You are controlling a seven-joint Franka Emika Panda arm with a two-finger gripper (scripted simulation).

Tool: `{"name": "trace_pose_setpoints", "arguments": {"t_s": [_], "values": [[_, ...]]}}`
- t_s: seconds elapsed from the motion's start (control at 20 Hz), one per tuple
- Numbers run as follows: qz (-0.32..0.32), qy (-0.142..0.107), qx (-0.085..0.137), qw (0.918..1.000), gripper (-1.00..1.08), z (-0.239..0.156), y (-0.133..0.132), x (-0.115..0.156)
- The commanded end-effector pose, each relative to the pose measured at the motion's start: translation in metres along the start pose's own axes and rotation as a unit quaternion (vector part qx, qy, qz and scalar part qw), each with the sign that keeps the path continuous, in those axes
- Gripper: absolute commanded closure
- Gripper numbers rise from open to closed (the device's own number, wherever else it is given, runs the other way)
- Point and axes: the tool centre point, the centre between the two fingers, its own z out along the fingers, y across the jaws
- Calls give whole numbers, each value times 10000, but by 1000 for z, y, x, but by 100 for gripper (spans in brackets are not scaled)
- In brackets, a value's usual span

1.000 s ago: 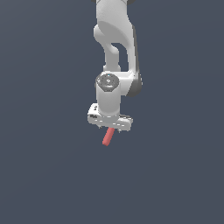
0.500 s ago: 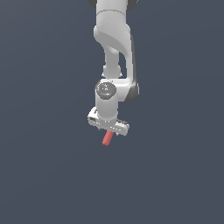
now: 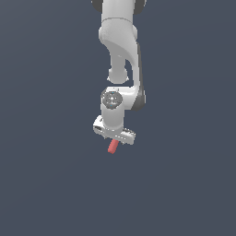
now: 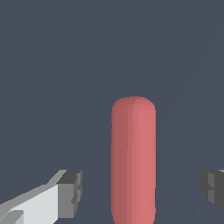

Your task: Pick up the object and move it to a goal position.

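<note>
The object, a small red-pink rod [image 3: 112,146] with rounded ends, shows just below the white hand in the exterior view. My gripper [image 3: 114,139] points down over it. In the wrist view the rod [image 4: 133,162] lies between the two fingers, with a gap on each side. One grey fingertip [image 4: 70,192] and the other fingertip [image 4: 213,188] both stand clear of it. The gripper [image 4: 142,189] is open and straddles the rod's near part without touching it. The rod's far end reaches out past the fingertips.
The white arm [image 3: 120,46] comes down from the top of the exterior view. Everything around is a plain dark grey-blue surface [image 3: 184,184], with no other objects or edges in view.
The hand has come down a little towards the rod. The rod has stayed where it was.
</note>
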Motion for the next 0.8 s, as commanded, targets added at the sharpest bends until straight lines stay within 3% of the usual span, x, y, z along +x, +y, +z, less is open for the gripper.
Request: {"name": "trace_pose_setpoints", "arguments": {"t_s": [0.0,0.4,0.45,0.75], "values": [[8,-4,-2,10000,-92,13,1,-1],[15,-3,-1,10000,-92,32,0,0],[15,-3,-1,10000,108,32,0,0],[15,-3,-1,10000,108,32,0,0]]}}
